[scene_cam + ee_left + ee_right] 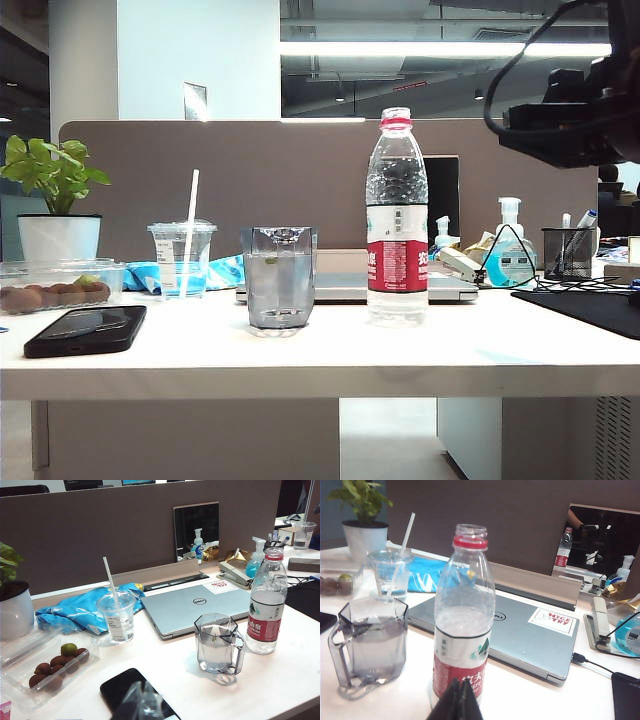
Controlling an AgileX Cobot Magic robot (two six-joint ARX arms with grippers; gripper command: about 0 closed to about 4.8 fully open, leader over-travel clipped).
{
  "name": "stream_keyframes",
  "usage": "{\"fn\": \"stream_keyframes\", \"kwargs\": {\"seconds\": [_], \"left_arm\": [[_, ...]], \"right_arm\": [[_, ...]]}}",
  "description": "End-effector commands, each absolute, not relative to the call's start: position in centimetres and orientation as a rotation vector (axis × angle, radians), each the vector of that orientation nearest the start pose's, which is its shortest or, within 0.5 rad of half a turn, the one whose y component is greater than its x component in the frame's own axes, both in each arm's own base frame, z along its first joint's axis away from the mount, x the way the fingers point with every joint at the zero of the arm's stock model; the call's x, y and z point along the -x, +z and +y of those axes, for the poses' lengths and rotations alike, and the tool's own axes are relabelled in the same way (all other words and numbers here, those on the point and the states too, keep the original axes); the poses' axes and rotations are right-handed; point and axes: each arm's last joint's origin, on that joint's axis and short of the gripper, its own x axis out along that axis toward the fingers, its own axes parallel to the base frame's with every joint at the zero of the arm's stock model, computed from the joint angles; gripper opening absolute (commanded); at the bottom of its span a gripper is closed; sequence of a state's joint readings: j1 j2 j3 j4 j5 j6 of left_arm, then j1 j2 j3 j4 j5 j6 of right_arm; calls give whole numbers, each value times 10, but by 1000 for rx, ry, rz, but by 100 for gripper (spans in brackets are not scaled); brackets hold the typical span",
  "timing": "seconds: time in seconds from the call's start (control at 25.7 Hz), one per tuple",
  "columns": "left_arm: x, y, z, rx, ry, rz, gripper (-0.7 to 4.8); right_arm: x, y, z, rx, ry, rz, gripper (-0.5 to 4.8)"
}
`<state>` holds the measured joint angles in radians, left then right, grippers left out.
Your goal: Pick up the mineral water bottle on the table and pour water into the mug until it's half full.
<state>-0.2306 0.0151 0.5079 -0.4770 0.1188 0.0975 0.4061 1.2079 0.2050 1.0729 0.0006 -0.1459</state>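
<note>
My right gripper (456,700) has its jaws pinched shut on nothing, with the upright, uncapped mineral water bottle (462,625) just ahead of them on the bench (520,690), the mug (370,642) beside it; I can't see the left gripper. Laptop sticker (554,620) reads "NICE TRY"

A brown-grey partition panel (230,170) stands along the far edge of the white worktop (320,365). Beyond it a pale wall or column (195,60) rises, and a long strip light (440,48) glows under a dark ceiling with exposed ducts. A small dark mirror (196,530) leans against the partition near the worktop's far right part. Under the front edge, a pale floor (385,440) shows between a brown-grey panel and a white one. Another desk (300,555) with clutter lies past the right end.
</note>
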Motion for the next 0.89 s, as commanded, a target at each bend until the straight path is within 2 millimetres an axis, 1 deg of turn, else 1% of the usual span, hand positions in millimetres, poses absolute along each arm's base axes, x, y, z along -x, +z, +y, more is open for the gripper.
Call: {"fn": "stream_keyframes", "kwargs": {"seconds": [0.04,0.12,0.19,0.31,0.43,0.47,0.5,0.54,0.58,0.62,0.66,0.74,0.89], "left_arm": [[-38,279,-12,-95,-347,-40,-4],[-38,279,-12,-95,-347,-40,-4],[-38,279,-12,-95,-347,-40,-4],[-38,279,-12,-95,-347,-40,-4],[-38,279,-12,-95,-346,-40,-4],[-38,279,-12,-95,-347,-40,-4],[-38,279,-12,-95,-347,-40,-4],[-38,279,-12,-95,-347,-39,-4],[-38,279,-12,-95,-347,-40,-4],[-38,279,-12,-95,-347,-39,-4],[-38,279,-12,-95,-347,-39,-4],[-38,279,-12,-95,-347,-39,-4],[-38,279,-12,-95,-347,-38,-4]], "right_arm": [[-181,188,75,164,372,-51,-5],[-176,191,66,173,339,-2,-5],[-166,198,49,175,275,37,-5],[-146,215,22,136,133,-27,-5],[-133,220,10,120,69,-101,-5],[-129,219,7,121,63,-123,-5],[-122,215,4,124,54,-158,-5],[-119,211,4,125,56,-170,-5],[-113,202,4,123,70,-189,-5],[-111,196,4,111,74,-192,-5],[-108,184,4,66,78,-193,-5],[-107,178,3,44,77,-130,-5],[-102,175,0,45,48,-107,-5]]}}
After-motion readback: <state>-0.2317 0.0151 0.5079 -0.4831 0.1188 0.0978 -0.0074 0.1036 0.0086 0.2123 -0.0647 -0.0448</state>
